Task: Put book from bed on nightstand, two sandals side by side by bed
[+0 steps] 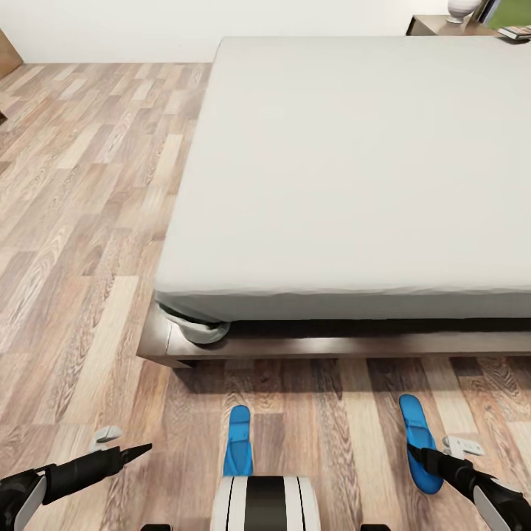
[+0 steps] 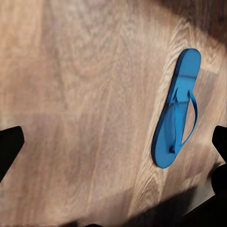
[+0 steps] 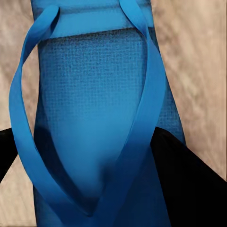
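Two blue sandals lie on the wood floor before the foot of the bed, well apart. The left sandal lies free, and my left gripper hovers open to its left with nothing between its fingers. My right gripper is down on the toe half of the right sandal, its fingers against the strap's outer sides. A nightstand stands at the bed's far right corner, and a thin book lies on it.
The bed's dark wooden frame juts out low along the floor just beyond the sandals. A white round object sits on the nightstand. Open plank floor stretches along the bed's left side.
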You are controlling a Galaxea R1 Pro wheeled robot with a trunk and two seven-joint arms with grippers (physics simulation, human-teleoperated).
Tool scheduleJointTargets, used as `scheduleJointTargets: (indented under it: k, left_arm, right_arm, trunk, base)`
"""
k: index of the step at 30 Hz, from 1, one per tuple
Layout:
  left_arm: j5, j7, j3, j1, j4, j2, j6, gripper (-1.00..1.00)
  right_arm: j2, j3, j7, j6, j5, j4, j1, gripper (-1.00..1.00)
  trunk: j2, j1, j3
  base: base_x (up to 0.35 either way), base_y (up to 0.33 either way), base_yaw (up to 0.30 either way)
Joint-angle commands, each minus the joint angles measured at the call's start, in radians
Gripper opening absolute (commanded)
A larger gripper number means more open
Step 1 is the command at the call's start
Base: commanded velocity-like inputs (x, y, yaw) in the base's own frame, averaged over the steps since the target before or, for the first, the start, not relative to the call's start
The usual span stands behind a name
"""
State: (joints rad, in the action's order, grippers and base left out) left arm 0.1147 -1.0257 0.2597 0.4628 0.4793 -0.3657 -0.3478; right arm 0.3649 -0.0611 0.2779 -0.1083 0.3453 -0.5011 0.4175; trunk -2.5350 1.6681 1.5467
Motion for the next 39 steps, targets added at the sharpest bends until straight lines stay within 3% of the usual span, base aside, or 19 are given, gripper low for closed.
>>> scheduleJointTargets:
  k: [1,23,39]
  left_arm:
    - [0.005,-0.002,0.001,0.000,-0.001,0.000,-0.010,1.00]
    - [0.005,-0.002,0.001,0.001,-0.001,0.001,-0.010,1.00]
    - [0.005,-0.001,0.001,0.001,-0.001,0.001,-0.009,1.00]
  right_arm:
    - [0.000,-0.005,0.004,-0.010,0.011,-0.002,0.000,-1.00]
    - [0.000,-0.007,0.006,-0.005,0.009,-0.008,0.000,-1.00]
    - [0.000,-0.008,0.006,-0.005,0.010,-0.007,0.000,-1.00]
  trunk:
    - [0.000,0.000,0.001]
    - [0.000,0.000,0.001]
    - [0.000,0.000,0.001]
  base:
    - [0.000,0.236,0.000]
    - [-0.002,0.219,0.000]
    - [-0.094,0.099,0.000]
